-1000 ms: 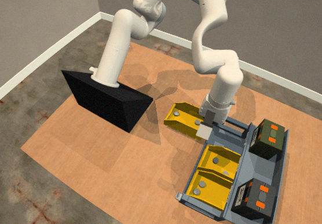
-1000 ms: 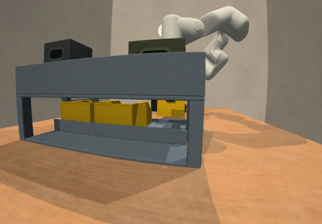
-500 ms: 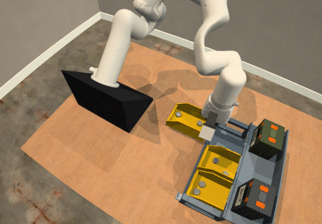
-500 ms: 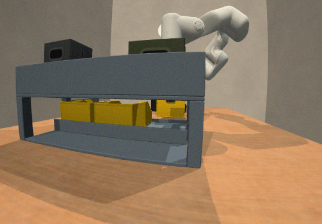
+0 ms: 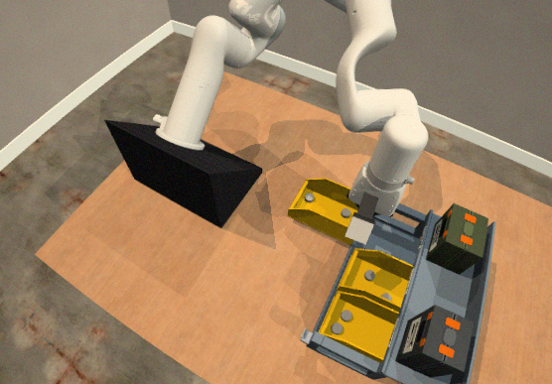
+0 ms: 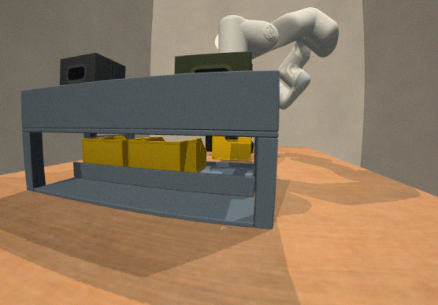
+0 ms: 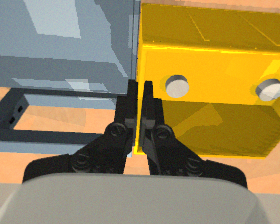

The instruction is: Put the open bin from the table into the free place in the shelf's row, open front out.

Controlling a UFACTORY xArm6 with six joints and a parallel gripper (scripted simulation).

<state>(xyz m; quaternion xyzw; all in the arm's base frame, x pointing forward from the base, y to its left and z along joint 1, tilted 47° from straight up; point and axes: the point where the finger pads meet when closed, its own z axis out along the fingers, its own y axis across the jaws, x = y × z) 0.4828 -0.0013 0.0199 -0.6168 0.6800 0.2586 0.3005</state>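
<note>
We see the black two-fingered gripper [image 7: 140, 100] clamped on the thin side wall of the yellow open-fronted plastic bin [image 7: 211, 100], its fingers nearly together with the wall edge between them. The bin holds two grey round parts [image 7: 178, 86] and sits just beside the blue-grey metal shelf [image 5: 449, 279], at the end of the row, partly over the shelf's frame in the top view. The white six-joint arm [image 5: 369, 93] rises from its black wedge-shaped base [image 5: 179, 168], arches high and folds down so that the wrist points almost straight down over the bin's rear corner. Two more yellow bins [image 5: 369, 297] stand side by side on the shelf. On the orange wooden counter [image 5: 149, 267] the arm's shadow spreads.
</note>
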